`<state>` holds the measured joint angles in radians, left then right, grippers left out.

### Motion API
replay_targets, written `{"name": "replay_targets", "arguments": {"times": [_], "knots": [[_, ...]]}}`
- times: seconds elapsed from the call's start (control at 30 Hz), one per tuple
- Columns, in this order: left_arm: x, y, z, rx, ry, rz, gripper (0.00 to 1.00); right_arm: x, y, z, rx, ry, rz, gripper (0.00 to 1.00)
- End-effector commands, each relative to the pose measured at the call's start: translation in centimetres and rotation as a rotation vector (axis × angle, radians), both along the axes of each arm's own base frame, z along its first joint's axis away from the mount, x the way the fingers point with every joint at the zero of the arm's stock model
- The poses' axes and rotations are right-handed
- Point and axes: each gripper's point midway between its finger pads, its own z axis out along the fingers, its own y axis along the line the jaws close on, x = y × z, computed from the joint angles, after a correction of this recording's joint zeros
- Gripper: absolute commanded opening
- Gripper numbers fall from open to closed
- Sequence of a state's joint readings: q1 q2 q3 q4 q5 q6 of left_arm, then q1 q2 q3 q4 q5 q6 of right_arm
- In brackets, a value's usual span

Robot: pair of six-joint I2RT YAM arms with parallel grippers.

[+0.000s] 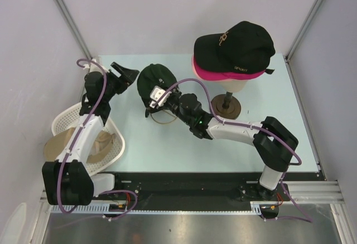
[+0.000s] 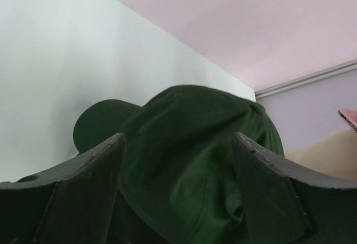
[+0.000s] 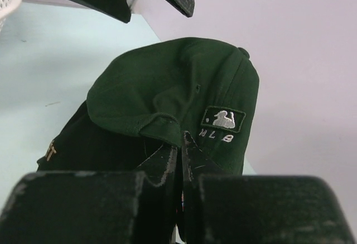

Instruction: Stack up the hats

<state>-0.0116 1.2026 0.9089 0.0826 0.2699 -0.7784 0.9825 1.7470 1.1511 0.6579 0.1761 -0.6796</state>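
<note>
The right arm stretches from its base at the near right corner high across the table [image 1: 167, 149], forearm close to level. The right gripper [image 3: 179, 143] has its fingers pressed together on a fold at the rim of the dark green cap [image 1: 156, 77], which hangs in the air toward the far edge, left of the middle, crown raised. The left arm rises over the white basket [image 1: 114, 152] at the left edge and bends toward the cap. The left gripper [image 1: 127, 76] has its fingers spread wide just beside the crown, not touching it. The black cap [image 1: 237, 46] tops the mannequin head [image 1: 241, 85] at the far right.
</note>
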Motion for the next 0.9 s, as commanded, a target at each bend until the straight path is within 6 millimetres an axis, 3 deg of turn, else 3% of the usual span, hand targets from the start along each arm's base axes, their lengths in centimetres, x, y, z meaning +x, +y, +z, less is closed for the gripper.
{"name": "replay_targets", "arguments": {"times": [0.0, 0.37, 0.5, 0.7, 0.87], "knots": [[0.9, -1.1, 1.6, -0.079, -0.077, -0.047, 0.78, -0.3, -1.9, 3.6, 0.082, -0.064, -0.065, 0.06], [0.8, -1.4, 0.7, -0.076, -0.071, -0.069, 0.69, -1.0, -3.3, 3.8, 0.101, -0.061, -0.108, 0.06], [0.8, -2.0, 0.2, -0.067, -0.060, -0.101, 0.69, -1.8, -3.1, 2.2, 0.085, -0.003, -0.079, 0.06], [1.0, -3.9, -0.9, -0.047, -0.036, -0.158, 0.71, -2.3, -3.7, 1.0, 0.067, 0.023, -0.095, 0.08], [0.7, -6.7, -1.3, -0.037, -0.030, -0.265, 0.71, -2.6, -4.4, 0.4, 0.077, 0.050, -0.107, 0.18]]}}
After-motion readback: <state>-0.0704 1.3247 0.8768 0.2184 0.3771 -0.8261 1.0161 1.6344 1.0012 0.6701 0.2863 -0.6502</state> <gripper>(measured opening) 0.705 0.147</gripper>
